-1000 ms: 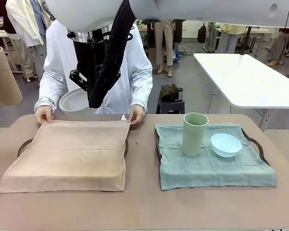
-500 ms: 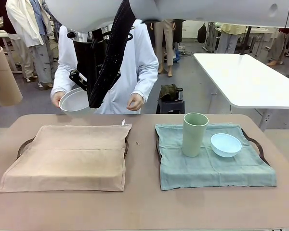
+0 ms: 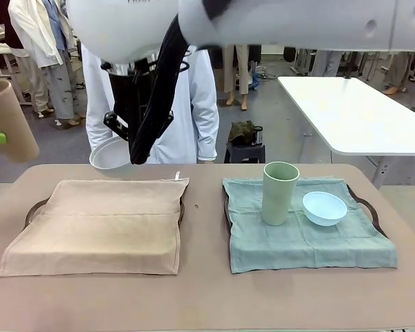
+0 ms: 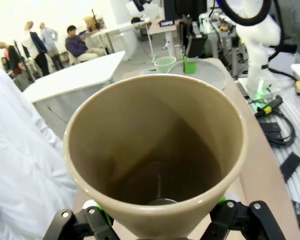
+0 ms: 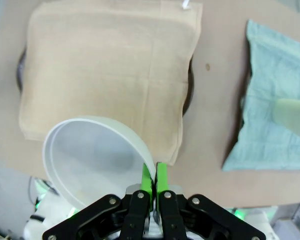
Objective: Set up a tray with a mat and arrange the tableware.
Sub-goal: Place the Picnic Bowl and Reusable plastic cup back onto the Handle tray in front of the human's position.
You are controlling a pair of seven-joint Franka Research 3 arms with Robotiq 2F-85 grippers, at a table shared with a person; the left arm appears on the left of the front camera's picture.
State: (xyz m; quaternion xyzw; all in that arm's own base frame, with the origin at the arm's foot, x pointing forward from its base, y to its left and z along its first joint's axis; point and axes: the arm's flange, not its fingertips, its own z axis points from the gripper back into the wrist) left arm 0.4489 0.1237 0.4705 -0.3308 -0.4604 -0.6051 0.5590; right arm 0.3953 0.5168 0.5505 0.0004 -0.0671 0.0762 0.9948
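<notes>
Tan mat (image 3: 97,225) lies flat on the left tray (image 3: 33,207), nothing on it yet. My right gripper (image 5: 154,184) is pinched tight on the rim of the white bowl (image 5: 92,155), hanging above the mat's far edge, around 12 o'clock of the tray. My left gripper (image 4: 160,220) is wrapped around the tan cup (image 4: 157,150), held off the table at about 9 o'clock from that tray, mouth tipped toward the wrist camera.

Right tray (image 3: 368,207) looks done: green mat (image 3: 304,238), green cup (image 3: 280,192) upright at its 11 o'clock, blue bowl (image 3: 324,207) just beside it at 3 o'clock of the cup.

Step in hand, my read: place the bowl. Plan is to mirror the right tray, so aim right of mat centre and leave room for the cup. Level the bowl first; it hangs tilted from a one-sided rim grip. Lower until the base sits on cloth, then release, or it rocks. Person (image 3: 194,104) stands at 12 o'clock, close; keep the descent straight.
</notes>
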